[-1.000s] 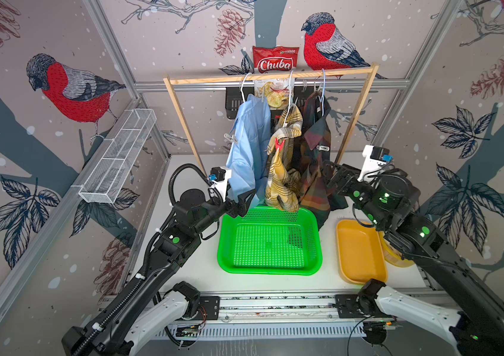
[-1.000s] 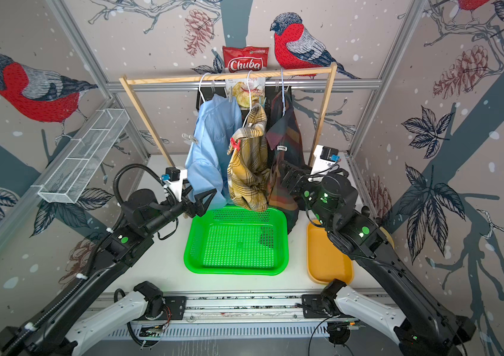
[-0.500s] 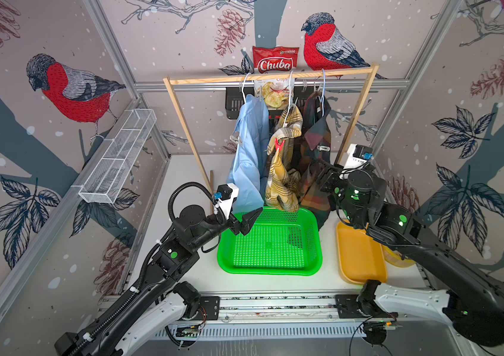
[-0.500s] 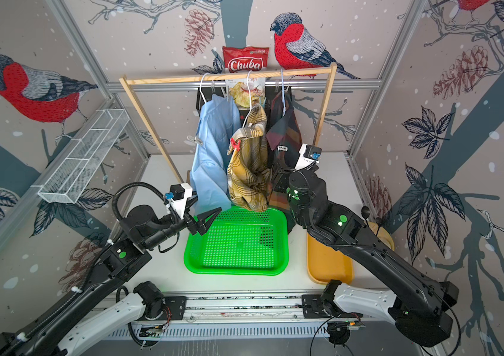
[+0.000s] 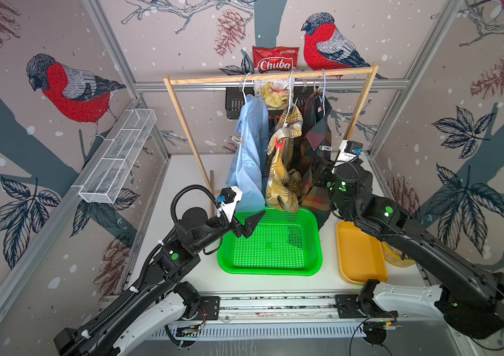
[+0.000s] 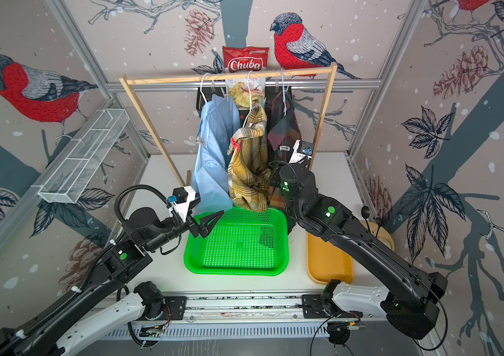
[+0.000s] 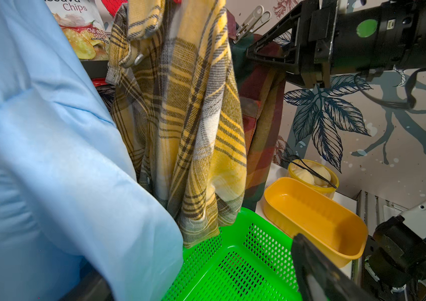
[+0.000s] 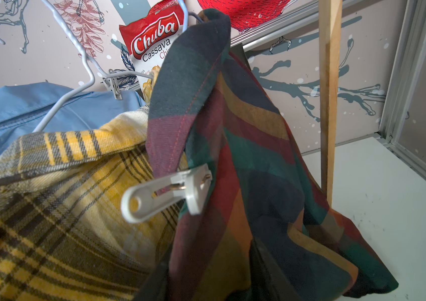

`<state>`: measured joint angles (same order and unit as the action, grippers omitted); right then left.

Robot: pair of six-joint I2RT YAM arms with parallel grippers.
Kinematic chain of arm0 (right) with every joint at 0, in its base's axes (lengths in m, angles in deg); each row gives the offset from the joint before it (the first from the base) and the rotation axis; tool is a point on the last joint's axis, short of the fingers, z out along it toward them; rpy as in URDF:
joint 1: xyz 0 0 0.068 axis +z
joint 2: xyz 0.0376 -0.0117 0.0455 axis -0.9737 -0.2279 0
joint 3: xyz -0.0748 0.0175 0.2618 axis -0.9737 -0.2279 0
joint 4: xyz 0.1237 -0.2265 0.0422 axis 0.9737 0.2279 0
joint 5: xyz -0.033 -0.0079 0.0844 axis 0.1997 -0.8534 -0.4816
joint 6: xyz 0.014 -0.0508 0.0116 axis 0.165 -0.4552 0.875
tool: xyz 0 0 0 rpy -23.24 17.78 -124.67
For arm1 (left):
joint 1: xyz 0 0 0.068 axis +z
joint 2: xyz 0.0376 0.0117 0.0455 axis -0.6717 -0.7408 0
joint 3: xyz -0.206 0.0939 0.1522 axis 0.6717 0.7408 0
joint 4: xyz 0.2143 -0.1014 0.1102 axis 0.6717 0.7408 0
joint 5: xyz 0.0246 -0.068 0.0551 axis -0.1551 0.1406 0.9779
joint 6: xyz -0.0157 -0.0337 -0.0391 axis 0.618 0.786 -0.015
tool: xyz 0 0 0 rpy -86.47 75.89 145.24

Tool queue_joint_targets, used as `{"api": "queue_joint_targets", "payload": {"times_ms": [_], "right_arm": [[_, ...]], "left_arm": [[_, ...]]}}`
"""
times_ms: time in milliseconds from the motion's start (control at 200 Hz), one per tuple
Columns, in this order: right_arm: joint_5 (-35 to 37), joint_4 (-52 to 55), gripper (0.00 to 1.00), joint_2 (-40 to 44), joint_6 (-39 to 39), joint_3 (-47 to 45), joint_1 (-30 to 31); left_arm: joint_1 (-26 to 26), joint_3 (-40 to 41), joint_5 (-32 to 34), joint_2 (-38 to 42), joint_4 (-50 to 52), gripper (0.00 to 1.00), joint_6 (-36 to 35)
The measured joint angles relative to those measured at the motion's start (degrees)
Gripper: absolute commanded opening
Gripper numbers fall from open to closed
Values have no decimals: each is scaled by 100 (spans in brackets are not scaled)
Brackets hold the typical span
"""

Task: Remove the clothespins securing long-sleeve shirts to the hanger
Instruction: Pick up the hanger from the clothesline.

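**Wooden rail**. Spans the back of the white table. Carries two white wire hangers and a light blue one, one shirt apiece.

**Blue shirt**. Hangs nearest the left arm. Bears a clear clothespin on its outer edge.

**Second clear clothespin**. Grips a hanger wire beside the chip bag. Cannot tell which hanger.

**Yellow plaid shirt**. Hangs in the middle, bunched, its hem just over the far rim of the green basket. Bears a red clothespin halfway up its front.

**Dark plaid shirt**. Hangs nearest the right arm. Bears a grey clothespin on its front edge, with the looped handle end jutting out over the yellow plaid.

**Left gripper**. Hovers over the basket's far corner on its own side, just under the blue hem. Jaws wide apart, holding nothing.

**Right gripper**. Sits against the dark plaid cloth, close beside the grey clothespin. Jaws about half open, closing. Cannot tell whether it touches the pin.

**Yellow tray**. Lies beside the basket, under the right arm.

**Round yellow tub**. Stands just right of the tray.

**Wire rack**. Hangs on the wall on the left arm's side.
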<state>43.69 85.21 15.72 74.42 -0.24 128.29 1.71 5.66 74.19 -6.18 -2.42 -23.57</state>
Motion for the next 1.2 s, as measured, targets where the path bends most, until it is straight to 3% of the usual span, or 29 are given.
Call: {"api": "queue_joint_targets", "payload": {"times_ms": [165,525,745,926,1201], "right_arm": [[-83,-20,0,-57,-118,74,-11],[-168,166,0,146,-271,278,9],[-120,291,0,107,-636,549,446],[308,332,0,-74,-1043,887,916],[1029,328,0,256,-1300,787,1132]], "left_arm": [[-31,9,42,17,0,91,-4],[-76,9,118,-59,0,91,-20],[-107,9,120,-192,2,91,-72],[-140,9,122,-264,2,91,-103],[-210,9,166,-372,7,91,-133]]}}
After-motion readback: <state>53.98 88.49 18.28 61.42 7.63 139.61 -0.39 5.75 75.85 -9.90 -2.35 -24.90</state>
